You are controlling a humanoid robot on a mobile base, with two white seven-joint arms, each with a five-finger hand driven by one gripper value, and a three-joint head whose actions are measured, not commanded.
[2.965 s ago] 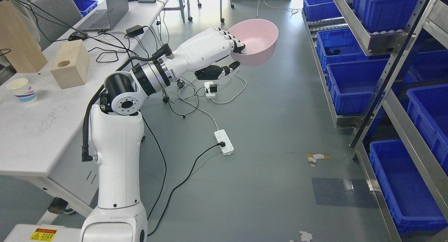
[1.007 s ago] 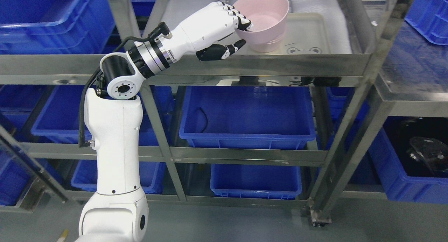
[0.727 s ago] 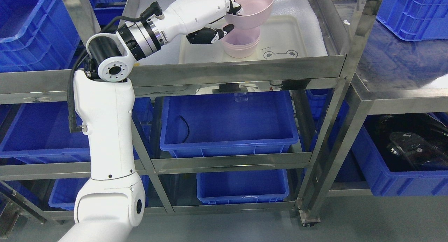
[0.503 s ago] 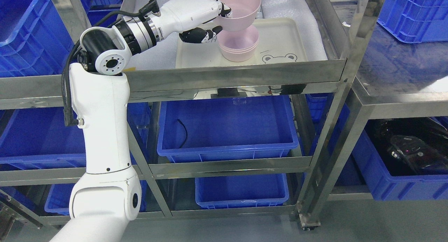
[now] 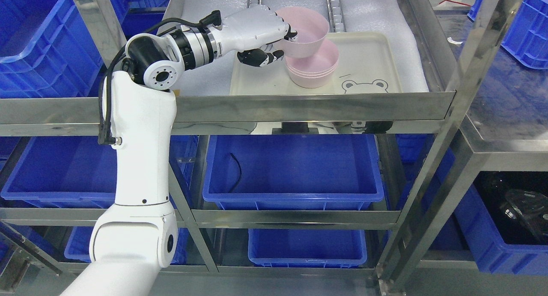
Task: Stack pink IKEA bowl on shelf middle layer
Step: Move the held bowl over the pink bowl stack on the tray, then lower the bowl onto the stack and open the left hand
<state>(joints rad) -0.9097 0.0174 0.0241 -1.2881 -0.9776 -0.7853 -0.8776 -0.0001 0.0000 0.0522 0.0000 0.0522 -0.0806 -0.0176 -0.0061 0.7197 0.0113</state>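
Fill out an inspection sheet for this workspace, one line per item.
Surface: steel shelf lined with white foam, bearing a cream tray with a bear print.
Job's things: pink bowl held tilted over a stack of pink bowls on the tray, not yet nested.
Clutter: nothing seen on the shelf.
Grippers: left hand pinches the bowl's near rim; right hand not in view.
Cables: black cable along the left arm; a black cord in a blue bin.
Surroundings: more blue bins on racks below and beside.
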